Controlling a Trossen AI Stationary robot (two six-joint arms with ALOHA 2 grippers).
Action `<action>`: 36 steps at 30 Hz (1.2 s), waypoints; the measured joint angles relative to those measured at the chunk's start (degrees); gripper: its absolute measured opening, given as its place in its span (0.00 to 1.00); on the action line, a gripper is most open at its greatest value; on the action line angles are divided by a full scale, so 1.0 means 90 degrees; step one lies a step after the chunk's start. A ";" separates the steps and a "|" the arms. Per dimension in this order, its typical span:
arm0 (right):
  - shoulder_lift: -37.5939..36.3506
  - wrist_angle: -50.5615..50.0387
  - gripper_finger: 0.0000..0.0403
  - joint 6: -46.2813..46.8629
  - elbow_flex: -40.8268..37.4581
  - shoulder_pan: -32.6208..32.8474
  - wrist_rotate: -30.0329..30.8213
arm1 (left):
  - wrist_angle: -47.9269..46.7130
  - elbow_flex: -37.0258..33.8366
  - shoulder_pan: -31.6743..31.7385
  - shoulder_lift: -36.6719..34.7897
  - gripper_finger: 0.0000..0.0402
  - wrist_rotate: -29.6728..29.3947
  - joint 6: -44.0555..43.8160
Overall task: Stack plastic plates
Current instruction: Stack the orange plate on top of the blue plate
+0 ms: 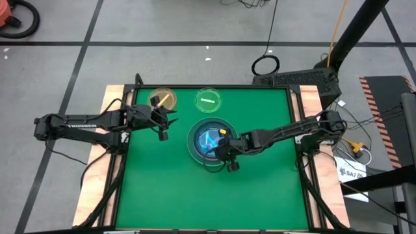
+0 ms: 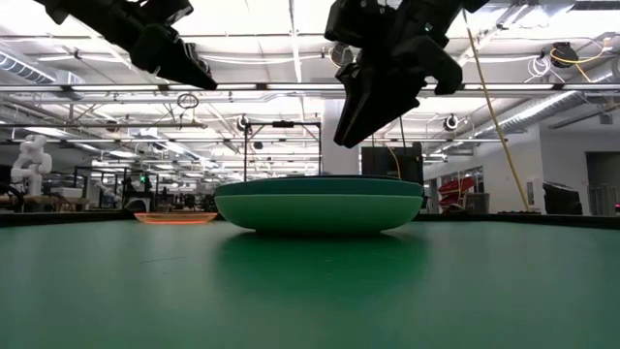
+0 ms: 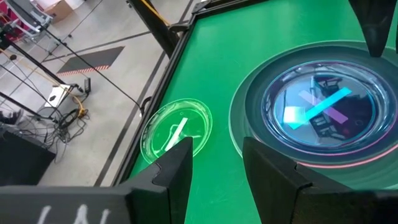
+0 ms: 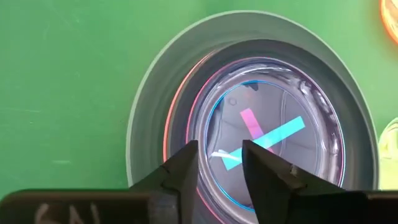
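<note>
Green desk (image 1: 260,195): our right pincer (image 1: 227,156), parted and empty, should lift straight off the stacked round plastic plates (image 1: 209,141); left pincer (image 1: 164,120) partly open.

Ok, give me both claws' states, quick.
Left claw: open, empty, near the amber plate.
Right claw: open, empty, above the stack.

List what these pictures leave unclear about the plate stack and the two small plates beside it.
- Stack of round plastic plates: low view shows edges only, count unclear.
- Small green translucent plate: absent from the low view, apparently behind the stack.
- Small amber translucent plate: right wrist view cuts it off.
</note>
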 joint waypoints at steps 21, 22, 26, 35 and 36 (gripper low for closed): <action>-0.1124 -0.0926 0.26 -0.0958 -0.0086 -0.0749 0.0968 | -0.0006 0.0000 -0.0002 0.0026 0.37 0.0002 -0.1708; -0.1295 -0.0770 0.26 -0.1073 -0.0192 -0.0810 0.0957 | 0.0003 0.0000 -0.0002 0.0047 0.37 0.0000 -0.1842; -0.1993 0.0405 0.26 -0.1647 -0.0762 -0.1101 0.0374 | -0.0014 -0.0002 -0.0002 0.0200 0.37 0.0000 -0.2286; -0.3392 0.2578 0.26 -0.2433 -0.2448 -0.1794 -0.0896 | -0.0001 -0.0002 0.0000 0.0882 0.37 -0.0118 -0.3559; -0.3575 0.2686 0.26 -0.2447 -0.2622 -0.1884 -0.0896 | -0.0011 -0.0002 0.0000 0.0984 0.37 -0.0117 -0.3632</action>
